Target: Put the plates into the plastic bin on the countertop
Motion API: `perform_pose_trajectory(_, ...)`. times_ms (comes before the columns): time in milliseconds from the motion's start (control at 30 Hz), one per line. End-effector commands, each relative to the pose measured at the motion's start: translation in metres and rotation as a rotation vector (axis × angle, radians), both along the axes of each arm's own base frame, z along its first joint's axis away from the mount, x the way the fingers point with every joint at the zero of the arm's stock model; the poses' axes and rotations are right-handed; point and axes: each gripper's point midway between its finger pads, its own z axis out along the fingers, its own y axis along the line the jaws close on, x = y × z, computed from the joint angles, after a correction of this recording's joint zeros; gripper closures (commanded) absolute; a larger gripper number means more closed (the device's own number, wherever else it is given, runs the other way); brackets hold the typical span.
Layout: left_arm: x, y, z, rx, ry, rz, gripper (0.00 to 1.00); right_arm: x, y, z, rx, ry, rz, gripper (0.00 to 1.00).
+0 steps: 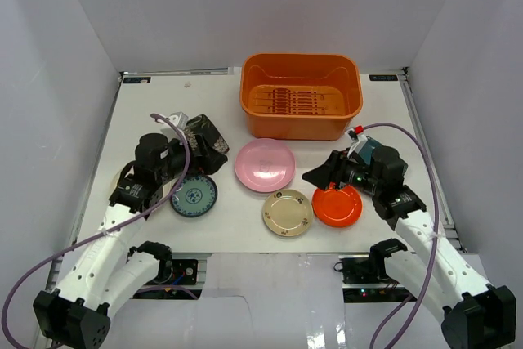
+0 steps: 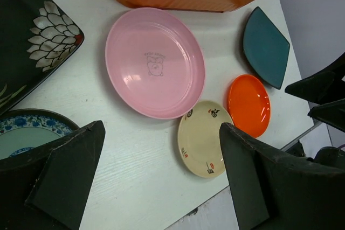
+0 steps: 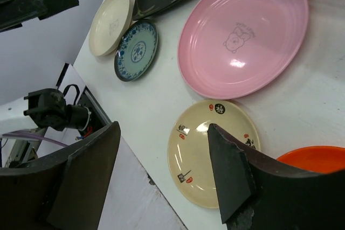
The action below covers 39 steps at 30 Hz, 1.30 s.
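Observation:
The orange plastic bin [image 1: 301,96] stands empty at the back of the white countertop [image 1: 163,112]. In front of it lie a pink plate [image 1: 265,164], a cream-gold plate [image 1: 287,212], an orange-red plate [image 1: 337,205], a blue-patterned plate [image 1: 194,196] and a black-floral square plate [image 1: 206,140]. My left gripper [image 1: 189,167] hovers open and empty between the blue and floral plates. My right gripper [image 1: 320,176] is open and empty above the orange-red plate, over the cream-gold plate's right side [image 3: 210,152]. A teal square plate [image 2: 265,47] lies under the right arm. A white plate [image 3: 110,22] lies far left.
White walls close in the left, back and right sides. The table's front edge [image 2: 178,211] runs just beyond the cream-gold plate. Both arm bases and cables sit at the near edge. The right arm's gripper shows at the edge of the left wrist view [image 2: 323,98].

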Motion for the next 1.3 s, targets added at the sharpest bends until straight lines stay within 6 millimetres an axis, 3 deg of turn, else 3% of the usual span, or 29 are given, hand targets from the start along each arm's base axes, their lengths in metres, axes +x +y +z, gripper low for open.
perform_pose_trajectory(0, 0.004, 0.002, 0.010, 0.006, -0.018, 0.011, 0.02, 0.003, 0.012, 0.018, 0.038, -0.090, 0.023, 0.28)
perform_pose_trajectory(100, 0.008, 0.005, 0.006, 0.024, -0.011, 0.029, 0.02, 0.000, 0.016, 0.016, 0.038, -0.095, 0.039, 0.28)
perform_pose_trajectory(200, 0.022, 0.023, -0.010, 0.097, 0.032, 0.142, 0.02, -0.002, 0.017, 0.011, 0.038, -0.095, 0.052, 0.28)
perform_pose_trajectory(267, 0.035, 0.044, -0.032, 0.183, 0.097, 0.248, 0.02, -0.004, 0.018, 0.009, 0.042, -0.098, 0.062, 0.28)
perform_pose_trajectory(367, 0.057, 0.071, -0.042, 0.220, 0.143, 0.356, 0.02, -0.007, 0.018, 0.002, 0.036, -0.095, 0.070, 0.28)
perform_pose_trajectory(533, 0.090, 0.121, -0.041, 0.223, 0.147, 0.542, 0.14, -0.015, 0.017, -0.006, 0.037, -0.102, 0.086, 0.29)
perform_pose_trajectory(733, 0.118, 0.140, -0.065, 0.249, 0.203, 0.590, 0.18, -0.022, 0.019, -0.010, 0.033, -0.098, 0.123, 0.29)
perform_pose_trajectory(1000, 0.149, 0.195, -0.099, 0.251, 0.207, 0.642, 0.21, -0.027, 0.018, -0.014, 0.023, -0.095, 0.140, 0.29)
perform_pose_trajectory(1100, 0.155, 0.204, -0.113, 0.209, 0.229, 0.629, 0.23, -0.028, 0.018, -0.016, 0.021, -0.095, 0.143, 0.29)
perform_pose_trajectory(1267, 0.165, 0.191, -0.144, 0.150, 0.298, 0.525, 0.26, -0.028, 0.018, -0.019, 0.010, -0.088, 0.148, 0.29)
